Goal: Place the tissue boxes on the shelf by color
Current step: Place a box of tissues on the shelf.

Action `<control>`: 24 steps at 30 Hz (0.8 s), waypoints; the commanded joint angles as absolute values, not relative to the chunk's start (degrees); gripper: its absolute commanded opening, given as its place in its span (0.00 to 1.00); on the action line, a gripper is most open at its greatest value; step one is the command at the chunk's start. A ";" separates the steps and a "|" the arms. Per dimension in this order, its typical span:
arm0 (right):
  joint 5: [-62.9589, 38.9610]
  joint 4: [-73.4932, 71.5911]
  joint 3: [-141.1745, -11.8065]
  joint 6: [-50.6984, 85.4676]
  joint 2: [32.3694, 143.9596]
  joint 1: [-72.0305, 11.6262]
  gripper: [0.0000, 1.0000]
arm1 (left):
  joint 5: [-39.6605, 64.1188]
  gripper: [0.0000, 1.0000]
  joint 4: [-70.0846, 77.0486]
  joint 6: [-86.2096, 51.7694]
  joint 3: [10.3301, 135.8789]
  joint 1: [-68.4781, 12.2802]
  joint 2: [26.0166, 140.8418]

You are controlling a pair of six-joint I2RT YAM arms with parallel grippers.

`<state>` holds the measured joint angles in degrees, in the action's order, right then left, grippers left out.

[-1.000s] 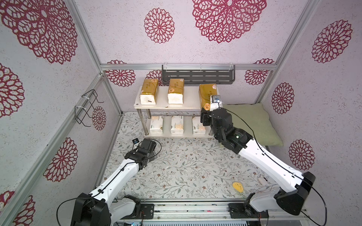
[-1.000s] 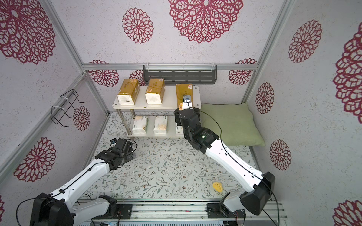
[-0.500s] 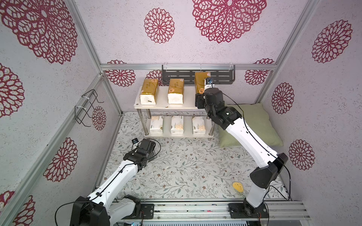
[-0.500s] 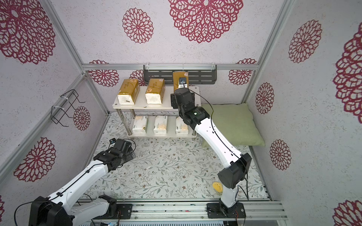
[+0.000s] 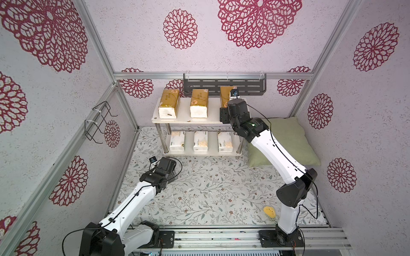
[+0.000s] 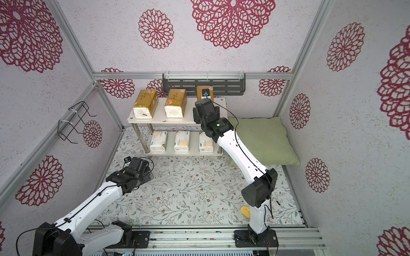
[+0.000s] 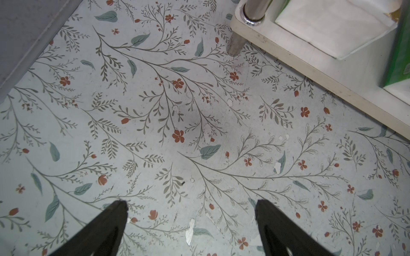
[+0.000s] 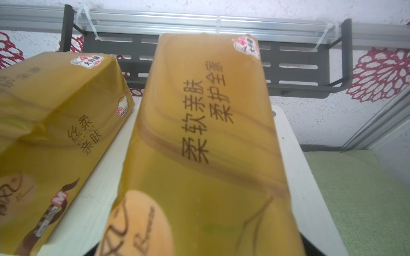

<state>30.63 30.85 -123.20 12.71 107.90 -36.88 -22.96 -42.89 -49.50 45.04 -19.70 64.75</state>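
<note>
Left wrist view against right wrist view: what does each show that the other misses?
Only left wrist: the open left gripper over the floral mat, the lower board of the shelf, a chrome leg, a white tissue pack. Only right wrist: a close gold tissue pack, a second gold pack beside it, the top board, the dark grey wall rack, the green pillow. Shared: only the shelf, different tiers.

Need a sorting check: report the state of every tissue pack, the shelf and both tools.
Left gold pack: flat on top board.
Middle gold pack: flat on top board.
Right gold pack: on top board, near end hidden.
White packs: side by side on lower board.
Shelf: upright, both boards loaded.
Left tool: open, empty.
Right tool: jaws hidden, grip unclear.
</note>
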 commanded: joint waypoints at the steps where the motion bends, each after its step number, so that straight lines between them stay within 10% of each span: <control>1: 31.57 28.74 -124.59 13.89 105.71 -36.46 0.79 | -23.12 0.97 -43.20 -49.22 46.14 -19.35 64.72; 24: 33.67 22.38 -116.80 15.62 101.86 -36.43 0.99 | -21.62 0.98 -42.35 -49.89 45.19 -19.40 64.86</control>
